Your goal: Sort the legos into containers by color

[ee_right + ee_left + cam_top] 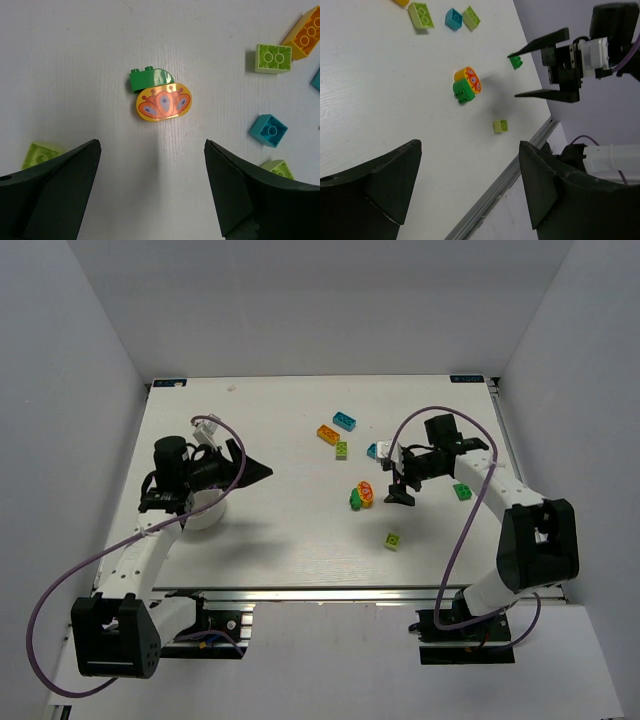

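A rounded yellow brick (163, 104) with an orange printed pattern lies near the middle of the table (280, 550), touching a dark green brick (150, 79) along one side. Beyond this pair sit a lime brick (273, 58), an orange brick (306, 32) and a cyan brick (268, 130). A second cyan brick (345, 421) lies farther back, just beside the orange one. A lone lime brick (393, 540) lies toward the near edge, and a green brick (462, 491) lies by the right arm.

The right gripper (151, 145) hangs above the table close to the yellow-and-green pair. Its jaws are spread wide, holding nothing and touching no brick.

The white bowl (208, 517) stands at the left side of the table, well apart from the bricks. It is largely hidden under the left gripper (470, 145), so its inside cannot be seen. That gripper's jaws are likewise spread wide with nothing between them.
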